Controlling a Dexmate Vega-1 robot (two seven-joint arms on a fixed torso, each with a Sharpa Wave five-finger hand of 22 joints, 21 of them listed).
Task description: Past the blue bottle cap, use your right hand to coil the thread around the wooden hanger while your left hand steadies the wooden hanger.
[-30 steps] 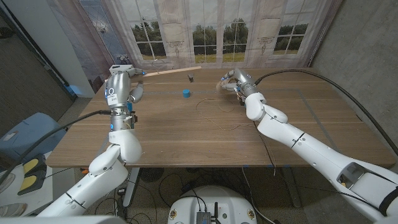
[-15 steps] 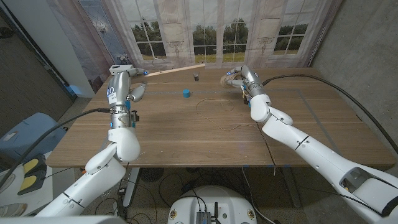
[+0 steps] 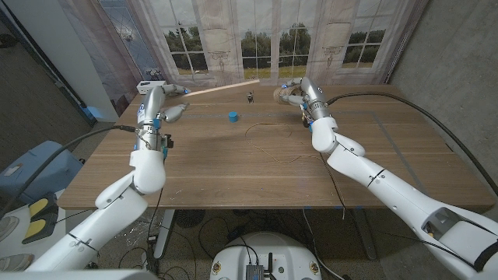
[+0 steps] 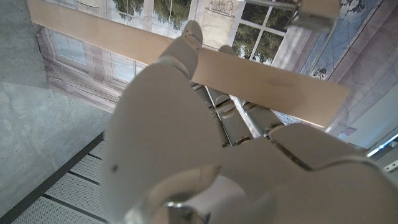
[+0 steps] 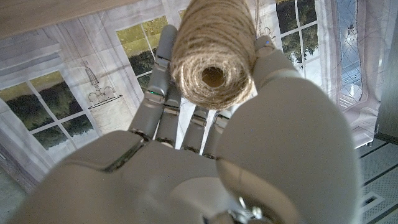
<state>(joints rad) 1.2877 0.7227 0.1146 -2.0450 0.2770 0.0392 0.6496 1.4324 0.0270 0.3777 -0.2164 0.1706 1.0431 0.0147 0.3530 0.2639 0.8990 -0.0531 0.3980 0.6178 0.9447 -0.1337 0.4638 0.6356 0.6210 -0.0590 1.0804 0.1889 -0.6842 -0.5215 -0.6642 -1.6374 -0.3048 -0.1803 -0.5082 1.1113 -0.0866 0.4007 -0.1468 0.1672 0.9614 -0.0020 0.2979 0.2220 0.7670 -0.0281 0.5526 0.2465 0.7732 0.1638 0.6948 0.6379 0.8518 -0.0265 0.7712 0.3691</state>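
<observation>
Overhead, left hand (image 3: 173, 113) gripped wooden hanger (image 3: 222, 88) at its end; right hand (image 3: 293, 94) held thread (image 5: 213, 53) spool beyond blue bottle cap (image 3: 233, 117).

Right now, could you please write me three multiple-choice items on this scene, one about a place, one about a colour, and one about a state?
1. Where does the bottle cap sit?
A. on the table, between the two hands
B. inside the right hand
C. on top of the wooden hanger

2. What colour is the bottle cap?
A. red
B. blue
C. yellow

3. What is the right hand doing?
A. standing open with nothing in it
B. pressing on the bottle cap
C. holding a spool of twine

Answers:
1. A, since the head view shows the cap alone on the tabletop, apart from both hands.
2. B, as it shows plainly blue against the brown wood.
3. C, because the right wrist view shows the fingers around the spool, while the left hand holds the wooden hanger.
</observation>
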